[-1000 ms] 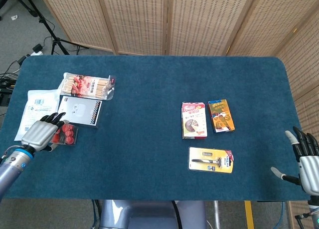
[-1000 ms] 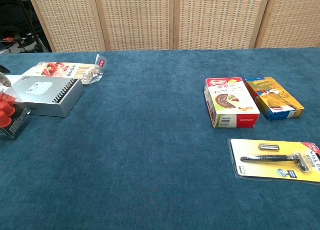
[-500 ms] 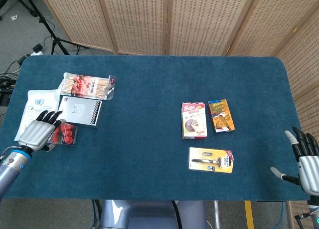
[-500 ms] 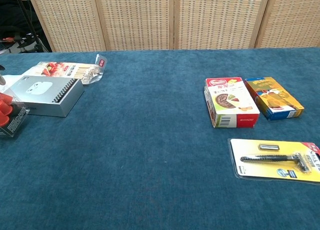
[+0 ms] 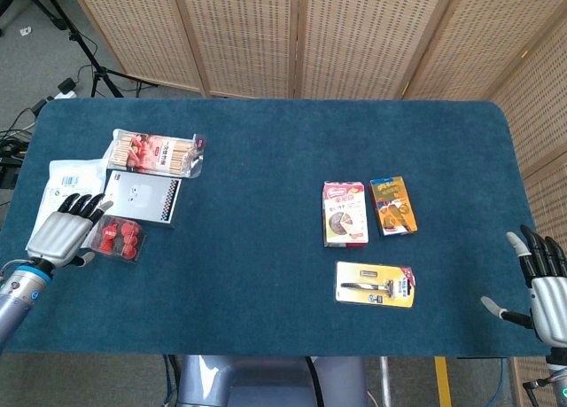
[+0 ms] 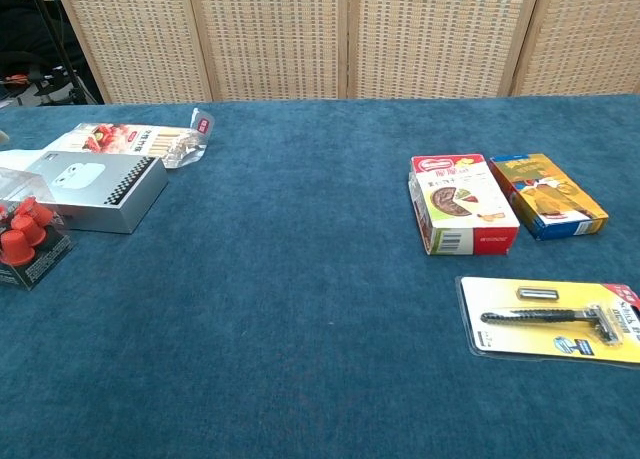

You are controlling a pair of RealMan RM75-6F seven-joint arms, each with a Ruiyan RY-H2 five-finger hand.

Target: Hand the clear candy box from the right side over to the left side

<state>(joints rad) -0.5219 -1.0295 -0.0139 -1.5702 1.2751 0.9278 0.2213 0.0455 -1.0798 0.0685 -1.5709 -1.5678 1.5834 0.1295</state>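
Observation:
The clear candy box (image 5: 118, 239) with red candies inside lies on the blue table near its left edge, just in front of a grey box; the chest view shows the candy box (image 6: 28, 241) at the far left. My left hand (image 5: 62, 232) is beside it on its left, fingers spread, with fingertips near the box's edge and nothing held. My right hand (image 5: 544, 283) hangs open past the table's right front corner, far from the box. Neither hand shows in the chest view.
A grey box (image 5: 142, 197), a snack packet (image 5: 158, 153) and a white pouch (image 5: 62, 183) crowd the left side. Right of centre lie a pink carton (image 5: 345, 213), an orange carton (image 5: 392, 206) and a razor pack (image 5: 376, 284). Wicker screens stand behind.
My left hand has drawn back to the left off the candy box, which now lies uncovered on the table. The right hand has not moved.

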